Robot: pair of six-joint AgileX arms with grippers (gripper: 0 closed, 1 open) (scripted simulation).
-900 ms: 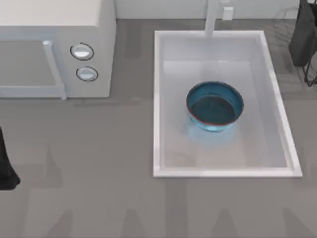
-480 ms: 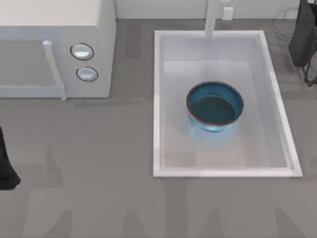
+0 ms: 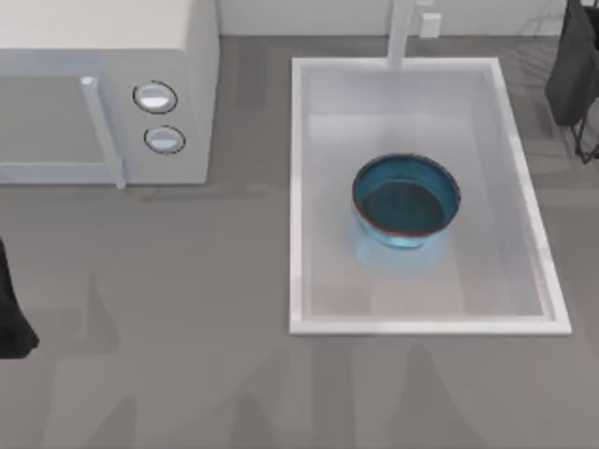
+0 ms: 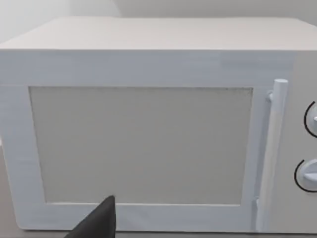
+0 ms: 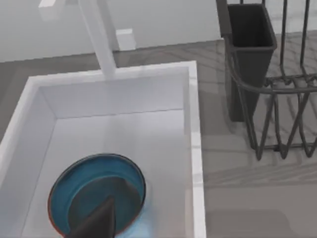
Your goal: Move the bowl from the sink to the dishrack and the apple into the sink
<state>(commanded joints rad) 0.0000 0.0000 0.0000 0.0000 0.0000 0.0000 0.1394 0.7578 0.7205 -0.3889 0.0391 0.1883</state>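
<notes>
The blue bowl (image 3: 406, 200) sat upright mid-sink (image 3: 412, 67) — nothing lifted yet. My right gripper (image 3: 573, 65) hung in front of the sink, its grip I couldn't tell; left gripper (image 3: 11, 309) parked left.

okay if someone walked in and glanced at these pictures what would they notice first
Probably the blue bowl, sitting upright near the middle of the big white sink right of the table's centre. Next, the white microwave with two round knobs at the top view's far left. The grey wire dishrack stands just beyond the sink's right side.
</notes>
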